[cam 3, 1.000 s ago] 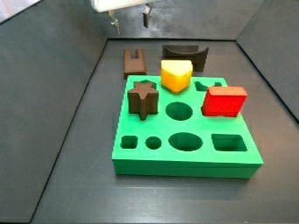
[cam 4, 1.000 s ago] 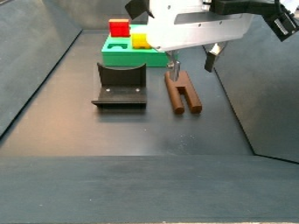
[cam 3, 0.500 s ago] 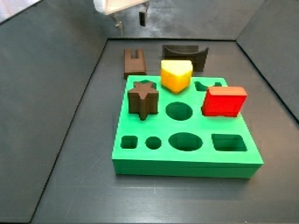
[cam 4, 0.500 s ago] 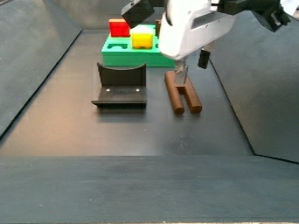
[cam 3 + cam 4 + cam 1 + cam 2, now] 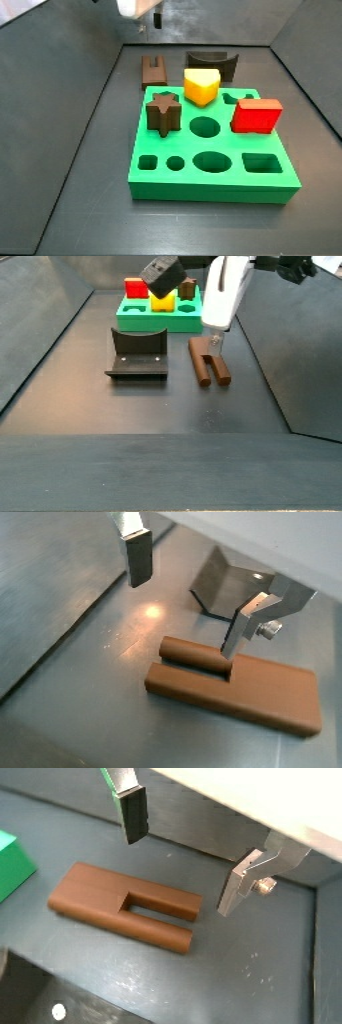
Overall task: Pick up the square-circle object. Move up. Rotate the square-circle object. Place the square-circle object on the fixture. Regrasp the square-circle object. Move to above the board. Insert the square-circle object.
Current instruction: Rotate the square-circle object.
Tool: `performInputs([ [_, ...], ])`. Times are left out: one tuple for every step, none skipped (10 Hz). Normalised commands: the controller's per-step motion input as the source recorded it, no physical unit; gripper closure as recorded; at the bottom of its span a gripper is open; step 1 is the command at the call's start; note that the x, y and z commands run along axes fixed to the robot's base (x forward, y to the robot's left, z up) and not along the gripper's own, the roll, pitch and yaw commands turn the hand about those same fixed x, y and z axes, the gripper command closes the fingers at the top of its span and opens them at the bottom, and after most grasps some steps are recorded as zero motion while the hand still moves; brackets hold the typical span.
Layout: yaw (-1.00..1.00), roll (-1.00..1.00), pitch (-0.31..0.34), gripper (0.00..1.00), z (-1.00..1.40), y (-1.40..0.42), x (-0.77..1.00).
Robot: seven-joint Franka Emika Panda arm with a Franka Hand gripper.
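The square-circle object is a reddish-brown stepped peg lying flat on the dark floor behind the green board, left of the fixture. In both wrist views it lies below the fingers, apart from them, showing as a slotted brown piece. My gripper hangs open above it with nothing between the pads. In both side views the gripper is high over the peg, beside the fixture.
On the board stand a yellow block, a red block and a dark star-shaped peg. Grey walls enclose the floor on all sides. A corner of the board shows in a wrist view.
The gripper has turned about its vertical axis and now shows edge-on in a side view. It stays open above the peg, which has not moved.
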Motion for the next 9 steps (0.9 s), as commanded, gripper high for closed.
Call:
performInputs([
  [1.00,0.00,-0.006,0.00,-0.03,0.00,0.03],
  [1.00,0.00,-0.007,0.00,-0.03,0.00,0.03],
  [1.00,0.00,-0.007,0.00,-0.03,0.00,0.03],
  [1.00,0.00,-0.007,0.00,-0.03,0.00,0.03],
  [1.00,0.00,-0.007,0.00,-0.03,0.00,0.03],
  [1.00,0.00,-0.008,0.00,-0.03,0.00,0.03],
  [1.00,0.00,-0.008,0.00,-0.03,0.00,0.03],
  [1.00,0.00,-0.008,0.00,-0.03,0.00,0.03],
  [1.00,0.00,-0.009,0.00,-0.03,0.00,0.03],
])
